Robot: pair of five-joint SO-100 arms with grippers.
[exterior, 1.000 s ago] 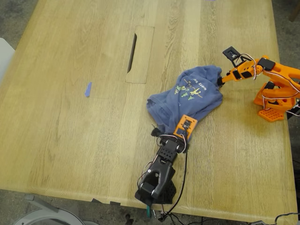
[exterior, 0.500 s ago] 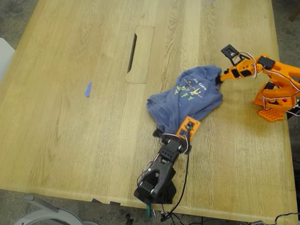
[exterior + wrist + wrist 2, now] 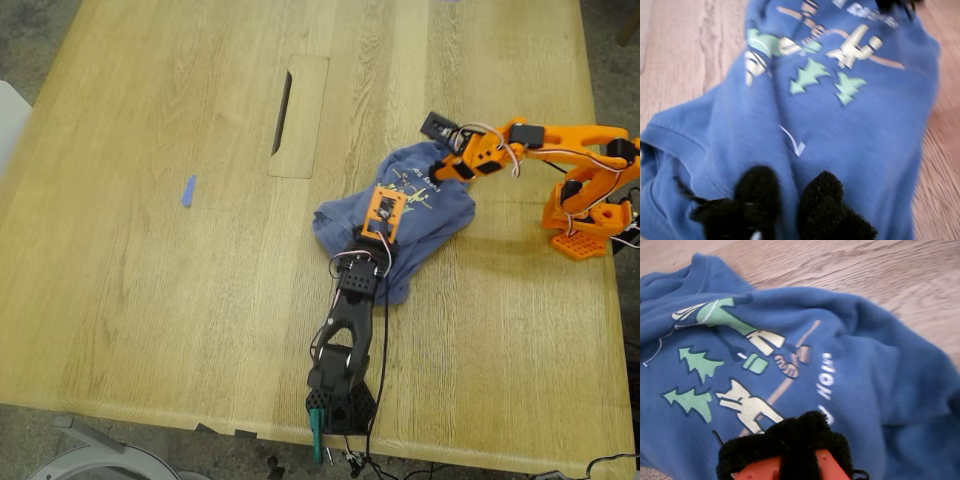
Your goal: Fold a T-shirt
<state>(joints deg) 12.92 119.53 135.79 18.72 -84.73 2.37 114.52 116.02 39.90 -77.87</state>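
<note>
My first hand (image 3: 790, 200) had its black padded fingers (image 3: 757, 187) pinched on a fold of the T-shirt (image 3: 405, 225), near the hem below the print (image 3: 815, 60). My second hand (image 3: 790, 440) pressed its padded tips together against the cloth beside the white lettering (image 3: 824, 382), though whether it gripped any fabric I could not tell. The slate-blue shirt lay bunched on the oak worktop (image 3: 150, 290), toward the exterior view's right.

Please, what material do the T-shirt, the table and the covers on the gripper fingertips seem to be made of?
The T-shirt looks like soft matte knit cotton: it bunches in loose folds, with stitched hems.
The table seems pale wood or wood veneer, with long grain lines and a satin finish.
The fingertips look wrapped in black fuzzy material, perhaps foam or felt; blur leaves that open.
</note>
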